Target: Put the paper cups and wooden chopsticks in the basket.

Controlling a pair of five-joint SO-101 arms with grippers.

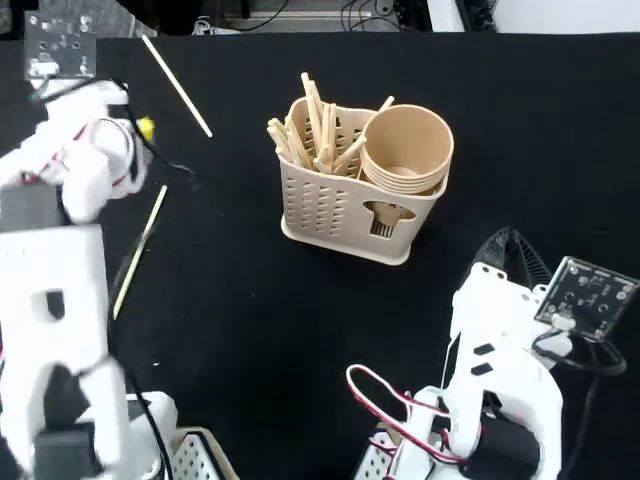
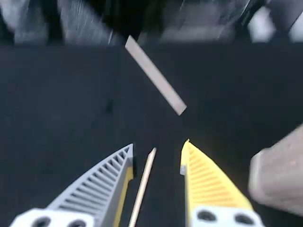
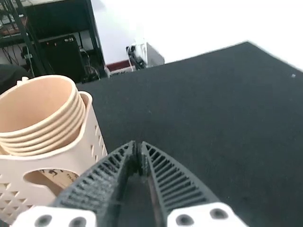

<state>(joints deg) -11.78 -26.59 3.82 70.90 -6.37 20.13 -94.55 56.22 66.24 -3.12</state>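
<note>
Paper cups [image 1: 405, 150] sit stacked in one compartment of the basket [image 1: 345, 215], with bundled chopsticks [image 1: 315, 130] standing in the other. Two more lie loose on the black surface [image 1: 290, 340], well apart from the basket: a near chopstick [image 2: 142, 187] between the spread fingers of the left tool [image 2: 158, 149], not clamped, and a far chopstick [image 2: 156, 78] beyond it. The right tool [image 3: 138, 149] is closed on nothing, near the basket's cup side.

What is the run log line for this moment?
left gripper open over chopstick; right gripper shut, empty; basket holds cups; second chopstick on table
</note>
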